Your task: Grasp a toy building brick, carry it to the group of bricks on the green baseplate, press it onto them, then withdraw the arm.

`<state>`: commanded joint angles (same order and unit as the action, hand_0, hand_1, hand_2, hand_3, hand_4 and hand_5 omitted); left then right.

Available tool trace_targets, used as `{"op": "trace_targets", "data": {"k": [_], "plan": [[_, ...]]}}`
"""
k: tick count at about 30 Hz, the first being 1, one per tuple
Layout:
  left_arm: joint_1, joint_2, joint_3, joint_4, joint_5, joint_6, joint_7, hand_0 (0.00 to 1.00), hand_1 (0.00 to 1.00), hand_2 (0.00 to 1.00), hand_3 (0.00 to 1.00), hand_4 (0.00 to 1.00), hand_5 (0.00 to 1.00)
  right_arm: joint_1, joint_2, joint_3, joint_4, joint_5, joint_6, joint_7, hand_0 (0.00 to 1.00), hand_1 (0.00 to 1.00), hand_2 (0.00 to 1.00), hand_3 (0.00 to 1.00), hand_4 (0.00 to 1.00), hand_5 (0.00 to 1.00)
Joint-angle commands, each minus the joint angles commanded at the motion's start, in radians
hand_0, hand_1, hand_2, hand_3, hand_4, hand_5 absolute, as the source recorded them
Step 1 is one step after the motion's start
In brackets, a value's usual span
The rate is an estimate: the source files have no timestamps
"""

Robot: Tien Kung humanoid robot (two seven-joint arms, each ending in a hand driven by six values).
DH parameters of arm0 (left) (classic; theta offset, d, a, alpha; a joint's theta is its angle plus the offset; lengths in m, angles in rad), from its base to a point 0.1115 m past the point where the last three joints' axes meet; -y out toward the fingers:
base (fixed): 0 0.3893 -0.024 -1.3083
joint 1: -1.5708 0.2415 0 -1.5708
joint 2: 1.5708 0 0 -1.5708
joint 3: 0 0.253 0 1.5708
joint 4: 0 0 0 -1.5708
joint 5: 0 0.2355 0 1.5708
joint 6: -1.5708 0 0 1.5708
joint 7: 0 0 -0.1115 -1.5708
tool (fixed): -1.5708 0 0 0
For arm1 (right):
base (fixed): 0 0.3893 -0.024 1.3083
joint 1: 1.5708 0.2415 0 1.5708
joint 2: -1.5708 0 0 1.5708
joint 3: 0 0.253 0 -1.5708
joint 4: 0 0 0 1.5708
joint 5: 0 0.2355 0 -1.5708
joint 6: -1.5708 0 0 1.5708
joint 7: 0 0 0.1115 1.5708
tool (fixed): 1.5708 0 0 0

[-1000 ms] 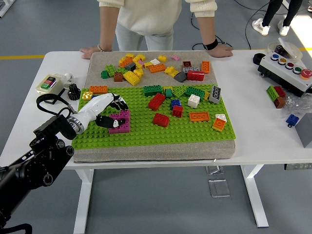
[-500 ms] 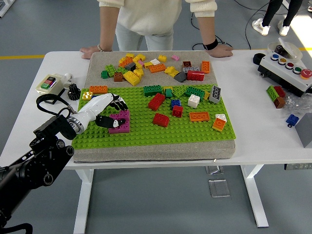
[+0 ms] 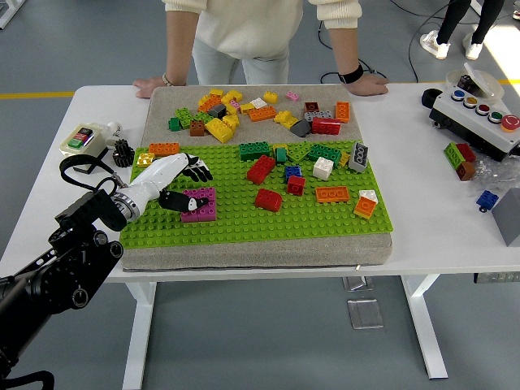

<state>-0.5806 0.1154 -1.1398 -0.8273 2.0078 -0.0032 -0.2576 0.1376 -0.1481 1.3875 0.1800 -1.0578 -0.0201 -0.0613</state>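
Left hand [image 3: 175, 185] is in over the green baseplate [image 3: 244, 223] from nine o'clock, white palm low, dark fingers [image 3: 199, 172] loosely spread, thumb resting against the magenta brick group [image 3: 199, 205]. Whether it grips a brick, I cannot tell. At twelve o'clock a person leans both hands [image 3: 151, 84] on the desk [image 3: 439, 219], loose bricks [image 3: 260, 110] heaped just before them. More bricks lie scattered across the baseplate.

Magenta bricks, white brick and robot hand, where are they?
magenta bricks [image 3: 203, 207], head view, on the studded top.
white brick [image 3: 323, 168], head view, on its top face.
left robot hand [image 3: 172, 175], head view, on its white back.
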Motion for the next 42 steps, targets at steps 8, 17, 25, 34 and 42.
{"op": "trace_targets", "data": {"k": [8,17,25,34,42], "plan": [[0.005,0.005,-0.008,-0.042,-0.023,-0.019,-0.003,0.684,0.64,0.595,0.565,0.957,0.253,0.002,0.0,0.003,0.0,0.002,-0.001,0.001,0.753,0.674,0.726,0.667,0.927,0.493],[0.023,0.019,-0.012,-0.12,-0.016,-0.07,0.019,0.736,0.693,0.677,0.579,0.998,0.512,0.0,-0.001,0.004,0.0,0.002,0.001,0.001,0.753,0.674,0.726,0.667,0.926,0.491],[0.044,0.034,-0.004,-0.144,0.048,-0.148,0.055,0.861,0.783,0.735,0.637,0.998,0.739,0.0,0.001,0.002,0.0,0.003,0.001,0.002,0.752,0.675,0.726,0.666,0.925,0.492],[0.049,0.038,-0.01,-0.127,0.053,-0.149,0.056,0.981,0.864,0.809,0.687,0.998,0.834,0.0,0.001,-0.001,0.0,0.005,0.0,0.001,0.752,0.674,0.725,0.666,0.924,0.489],[0.055,0.044,-0.016,-0.136,0.058,-0.149,0.054,0.983,0.863,0.809,0.687,0.998,0.838,-0.001,0.001,-0.001,0.0,0.005,0.001,0.001,0.752,0.674,0.725,0.666,0.923,0.491]]}}
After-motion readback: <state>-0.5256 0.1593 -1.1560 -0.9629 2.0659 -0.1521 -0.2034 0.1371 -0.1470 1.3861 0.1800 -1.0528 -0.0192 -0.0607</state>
